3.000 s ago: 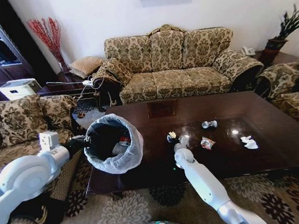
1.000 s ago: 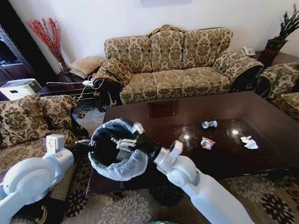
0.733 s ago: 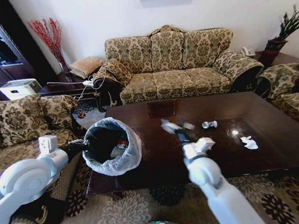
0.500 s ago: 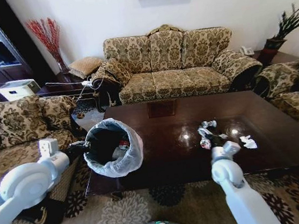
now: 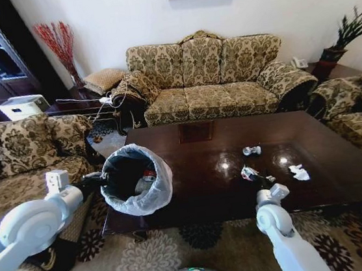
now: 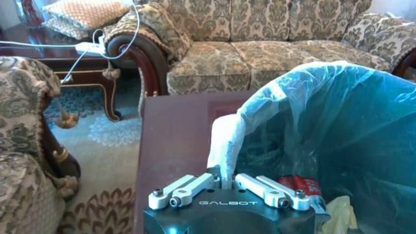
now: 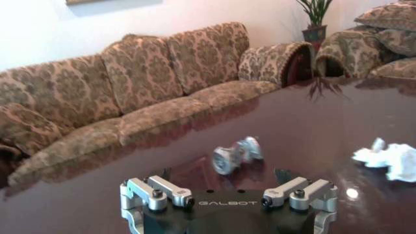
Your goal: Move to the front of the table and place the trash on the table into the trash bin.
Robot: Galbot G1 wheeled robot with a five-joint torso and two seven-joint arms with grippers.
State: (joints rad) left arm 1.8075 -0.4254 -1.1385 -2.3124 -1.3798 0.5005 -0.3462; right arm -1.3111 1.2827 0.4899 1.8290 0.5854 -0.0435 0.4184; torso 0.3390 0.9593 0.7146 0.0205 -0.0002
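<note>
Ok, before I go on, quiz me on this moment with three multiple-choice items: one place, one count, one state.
1. Where is the white tissue?
A) in the trash bin
B) on the table, to the right of the right gripper
C) in the right gripper

2. How many trash pieces lie on the table?
A) one
B) six
C) three

3. What is the left gripper doing?
A) shut on the trash bin's rim
B) open above the table
C) shut on the white tissue

Answers:
1 B: it lies on the dark wood beyond the right gripper.
2 C: white tissue, silver wrapper and coloured wrapper.
3 A: the left wrist view shows its fingers pinching the rim.
</note>
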